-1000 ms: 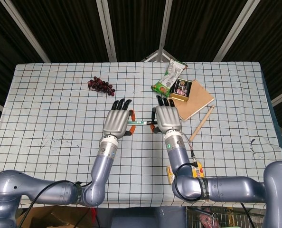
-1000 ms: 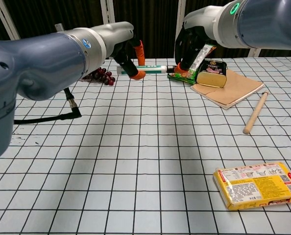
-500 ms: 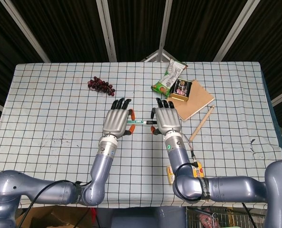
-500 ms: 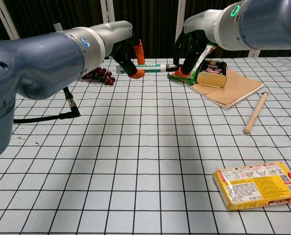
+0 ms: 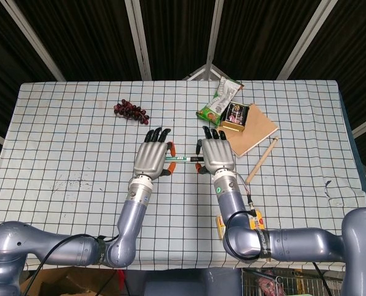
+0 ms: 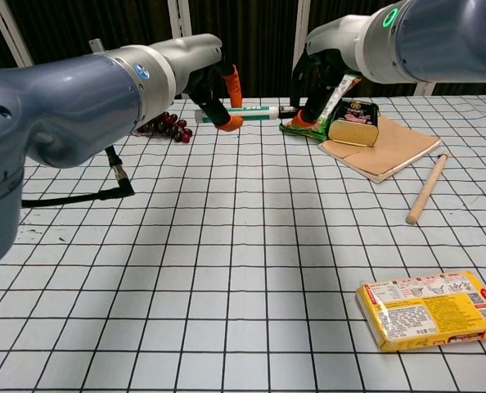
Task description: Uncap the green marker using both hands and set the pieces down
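A: Marker (image 6: 251, 113) is hanging level above the table, between both hands. Left hand (image 5: 152, 158) is clamping its barrel.

B: And the right hand (image 5: 216, 153)?

A: It is pinching the cap end (image 6: 285, 110), just beside the left.

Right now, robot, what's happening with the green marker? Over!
Left hand grips the marker body, right hand holds the cap end. Marker lifted off the table, level between them. Cap not clearly off yet. Nothing blocking underneath.
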### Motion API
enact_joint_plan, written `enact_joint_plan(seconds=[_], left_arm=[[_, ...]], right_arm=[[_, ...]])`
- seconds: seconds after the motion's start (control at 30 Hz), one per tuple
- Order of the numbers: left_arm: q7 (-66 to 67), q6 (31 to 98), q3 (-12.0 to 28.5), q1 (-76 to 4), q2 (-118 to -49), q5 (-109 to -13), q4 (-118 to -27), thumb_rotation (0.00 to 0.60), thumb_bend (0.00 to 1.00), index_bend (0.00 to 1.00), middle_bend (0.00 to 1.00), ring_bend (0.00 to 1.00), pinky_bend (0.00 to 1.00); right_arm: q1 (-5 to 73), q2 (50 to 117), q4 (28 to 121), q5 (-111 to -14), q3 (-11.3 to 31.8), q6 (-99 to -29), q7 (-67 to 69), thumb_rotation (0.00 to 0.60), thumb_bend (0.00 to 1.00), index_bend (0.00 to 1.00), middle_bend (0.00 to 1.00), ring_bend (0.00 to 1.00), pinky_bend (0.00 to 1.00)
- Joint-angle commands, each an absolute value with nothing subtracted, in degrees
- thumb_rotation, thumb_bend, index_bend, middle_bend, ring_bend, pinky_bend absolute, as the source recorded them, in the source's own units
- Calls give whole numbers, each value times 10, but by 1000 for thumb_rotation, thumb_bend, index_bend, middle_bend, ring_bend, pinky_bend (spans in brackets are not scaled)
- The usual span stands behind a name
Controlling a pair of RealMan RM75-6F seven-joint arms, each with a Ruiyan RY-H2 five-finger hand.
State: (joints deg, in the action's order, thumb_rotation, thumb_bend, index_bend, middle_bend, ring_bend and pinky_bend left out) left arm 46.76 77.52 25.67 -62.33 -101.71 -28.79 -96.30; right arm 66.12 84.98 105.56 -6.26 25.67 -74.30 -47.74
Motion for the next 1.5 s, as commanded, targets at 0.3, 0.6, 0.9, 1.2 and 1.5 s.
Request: enact_joint_plan(seconds=[0.3, 0.6, 0.9, 1.2, 1.5], left_arm=[[470, 775, 256, -622, -1016, -286, -962, 600, 655, 643, 85, 0, 0], [469, 774, 255, -622, -1017, -288, -961, 600, 655, 646, 86, 0, 0], [472, 773, 255, -621, -1015, -283, -961, 600, 655, 650, 85, 0, 0], [470, 773, 254, -620, -1014, -287, -963, 600, 655, 650, 85, 0, 0], [471, 769, 250, -618, -1014, -283, -957, 600, 656, 650, 86, 0, 0]], right_arm=[[663, 850, 1051, -61, 255, -742, -477, 600, 378, 565, 0, 5, 0], [665, 850, 1052, -59, 254, -740, -478, 600, 394, 582, 0, 5, 0], [667, 845, 1054, -47, 253, -740, -486, 600, 395, 555, 0, 5, 0], [674, 844, 1054, -38, 251, -733, -496, 600, 395, 522, 0, 5, 0], [677, 846, 1052, -36, 251, -739, -496, 600, 396, 522, 0, 4, 0]])
